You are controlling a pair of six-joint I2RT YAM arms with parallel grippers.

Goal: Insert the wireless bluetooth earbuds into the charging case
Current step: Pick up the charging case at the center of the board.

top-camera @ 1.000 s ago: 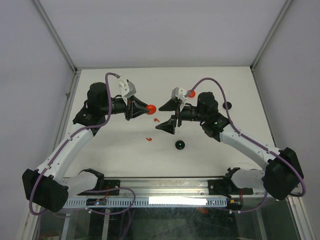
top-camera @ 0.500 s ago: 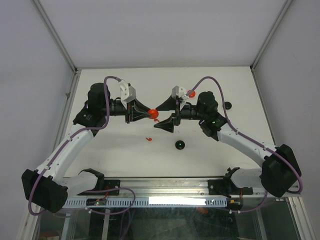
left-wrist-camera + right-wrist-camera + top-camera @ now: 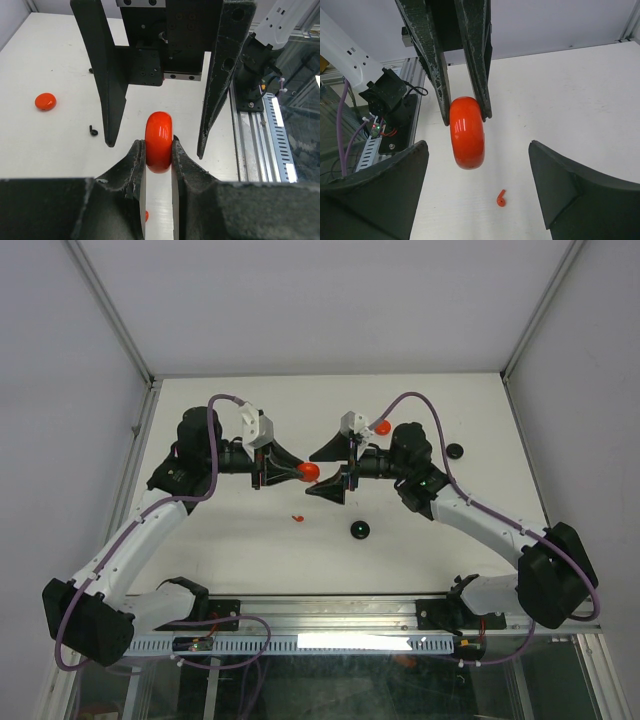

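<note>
My left gripper (image 3: 303,472) is shut on a round red charging case (image 3: 310,471) and holds it on edge above the table. In the left wrist view the case (image 3: 159,142) sits pinched between the fingertips (image 3: 135,155). My right gripper (image 3: 329,472) is open and faces the left one, its fingers (image 3: 107,75) on either side of the case. In the right wrist view the case (image 3: 467,132) hangs between my wide-open right gripper (image 3: 477,150). One tiny red earbud (image 3: 501,198) lies on the table below; it also shows in the top view (image 3: 297,517).
A second red disc (image 3: 383,427) lies behind the right wrist, also seen in the left wrist view (image 3: 45,101). A black disc (image 3: 359,530) lies in front, another (image 3: 455,450) at the right. Tiny black earbuds (image 3: 93,131) lie on the white table (image 3: 230,540).
Both grippers have moved only a little. The left one brought the red case slightly toward the front, between the right gripper's open fingers. The red earbud that lay under them no longer shows in the top view.
</note>
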